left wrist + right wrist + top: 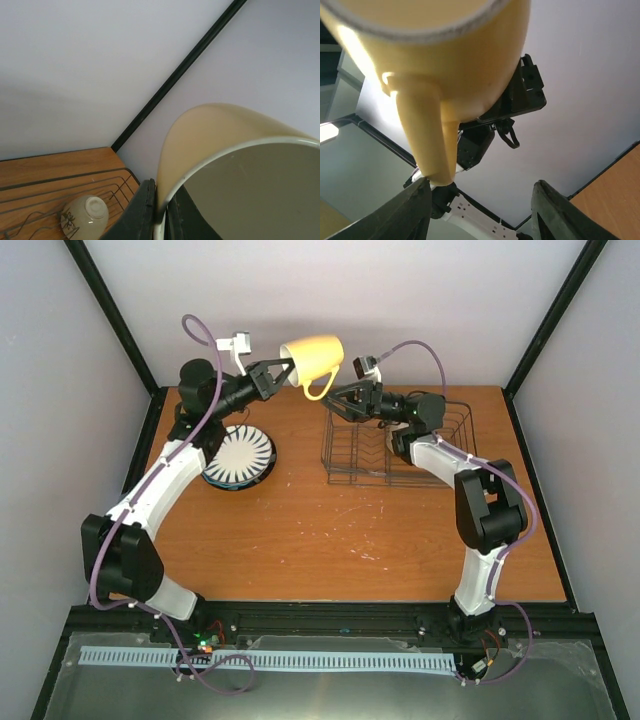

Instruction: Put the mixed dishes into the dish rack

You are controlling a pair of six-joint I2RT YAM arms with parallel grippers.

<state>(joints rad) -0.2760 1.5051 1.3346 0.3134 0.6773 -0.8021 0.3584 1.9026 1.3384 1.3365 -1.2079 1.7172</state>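
**A:** Where is the mug (315, 358)?

**B:** Up in the air, well clear of the counter (300, 530). The left jaws are clenched on its rim (225, 155), one finger (145, 215) outside the wall and the other inside. The mug juts straight out ahead of those jaws, with its mouth turned back toward them.

**A:** And the right jaws?

**B:** Released, and gaping wide. They sit just below the mug, pointed up at it. The handle (427, 135) hangs down into the gap between them. Its lower end is right by one finger (415, 210) and well apart from the other. I cannot tell whether it touches the near one.

**A:** So only one pair is grasping it?

**B:** Yes, the left pair alone.

**A:** Where is the rack (352, 478)?

**B:** On the counter, beneath and behind the right jaws. The bowl (85, 216) lies in it with its base up, low and off to the side of the left jaws.

**A:** And the plates?

**B:** The striped plate (240, 452) lies flat on the teal plate (222, 481), down on the counter below and behind the left jaws. Neither pair of jaws is touching them.
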